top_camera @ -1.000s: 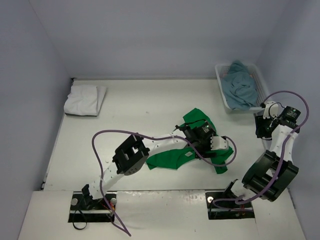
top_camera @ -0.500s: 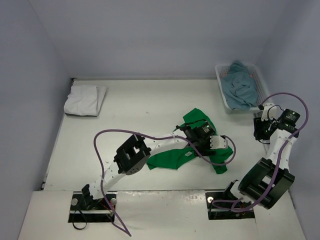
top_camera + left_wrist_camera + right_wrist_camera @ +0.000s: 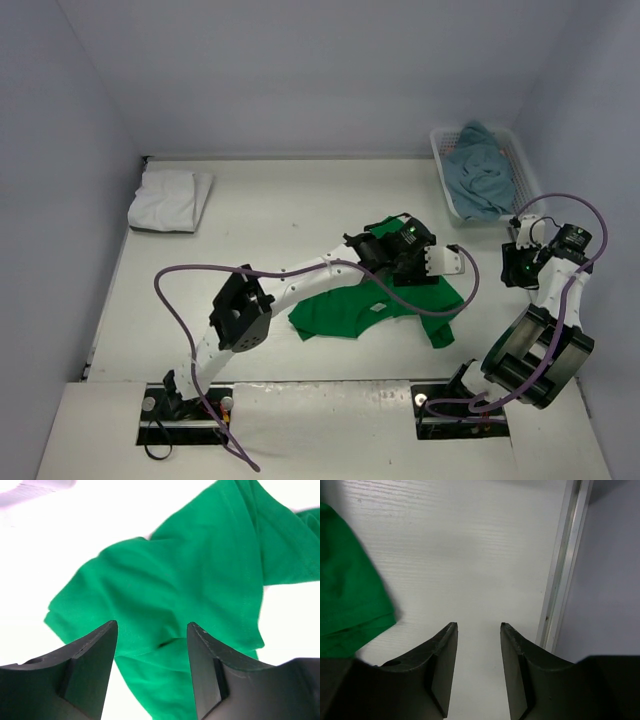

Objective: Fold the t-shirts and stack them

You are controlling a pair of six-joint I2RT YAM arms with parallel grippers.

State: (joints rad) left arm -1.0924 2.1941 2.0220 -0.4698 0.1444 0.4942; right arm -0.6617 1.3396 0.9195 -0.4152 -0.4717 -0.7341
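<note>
The left gripper [image 3: 152, 625] is being shifted toward the frame's top, jaws spread but narrowing, empty, over the bright green t-shirt [image 3: 345, 315] crumpled at lower centre. The right gripper [image 3: 479, 625] is being held parted, empty, over the table [image 3: 470, 555] at right. A fresh grasp for flattening is likely being set up.

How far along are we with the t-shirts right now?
Done: a white t-shirt lies folded at the far left corner. In hand: the green t-shirt lies crumpled in the middle; the left gripper hovers open over it, gripping nothing. The right gripper is open over the table. Left: fold the green one, then the teal-blue t-shirt heaped in the basket, and stack.
</note>
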